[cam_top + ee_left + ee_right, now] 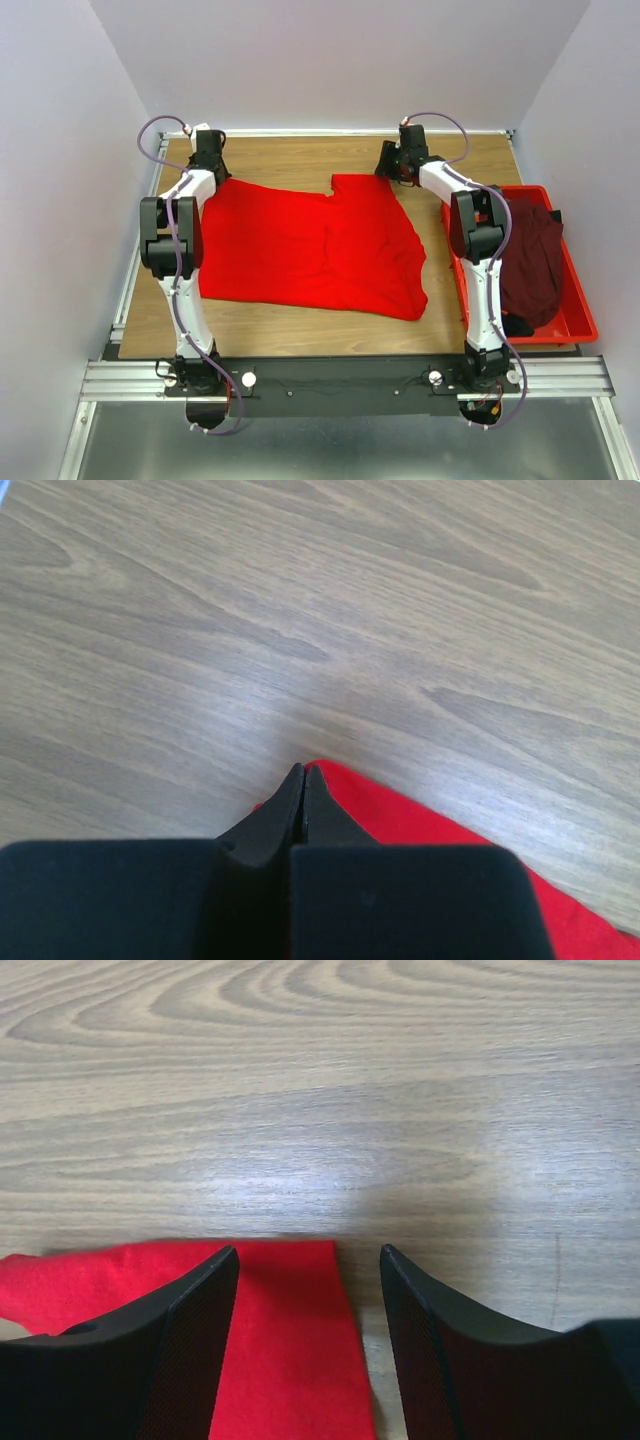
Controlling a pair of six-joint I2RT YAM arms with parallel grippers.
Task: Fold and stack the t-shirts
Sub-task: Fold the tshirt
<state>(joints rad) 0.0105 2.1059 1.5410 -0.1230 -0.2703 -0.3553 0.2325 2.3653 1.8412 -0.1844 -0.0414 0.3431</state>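
Fingertips of the left claw [303, 773] are pressed tight together with no gap, right at a pointed corner of the red t-shirt [300, 245]. Whether any cloth is pinched between them cannot be told. That claw sits at the shirt's far left corner, low over the wooden desk [290, 155]. The shirt lies spread across the middle of the desk, mostly flat, with soft creases toward its right side. The right claw [308, 1255] stands wide apart and grips nothing. Its left finger is over the shirt's far right corner and its right finger over bare wood, with the cloth's straight edge running between them. Furthest right, a dark maroon t-shirt [530, 260] lies bunched in a red plastic bin [582, 318] at the desk's right edge.
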